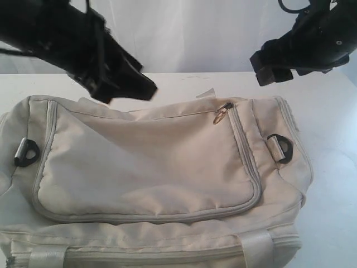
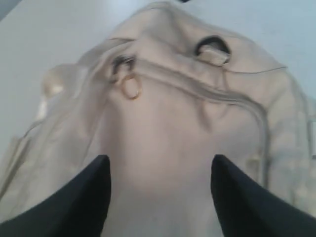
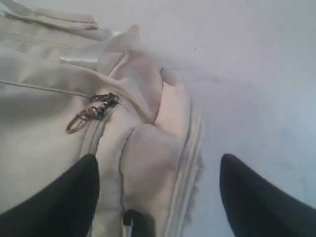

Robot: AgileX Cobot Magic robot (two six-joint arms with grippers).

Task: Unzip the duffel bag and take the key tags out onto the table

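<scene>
While both arms hang above the bag, the left gripper [image 2: 160, 163] stands with its fingers spread wide and nothing between them. The right gripper [image 3: 159, 159] shows the same: wide apart and empty. Under the left one lies the duffel bag [image 1: 150, 162], flat on the white table [image 1: 334, 167] and filling most of the exterior view. The right gripper hovers over the bag's end, near the zip pull [image 3: 91, 113] with its small metal ring, but not touching it.

Progress? Hardly begun, by the look of it. The zip round the big panel looks closed along every stretch on show, no dark lining peeks out, and no key tags lie on the table. So the unzipping and the fishing-out both remain. The key tags are nowhere to be seen, presumably inside the bag. The bag's near edge is cut off, the left wrist view is blurred, and whether the zip's top run is fully shut is hard to tell.
</scene>
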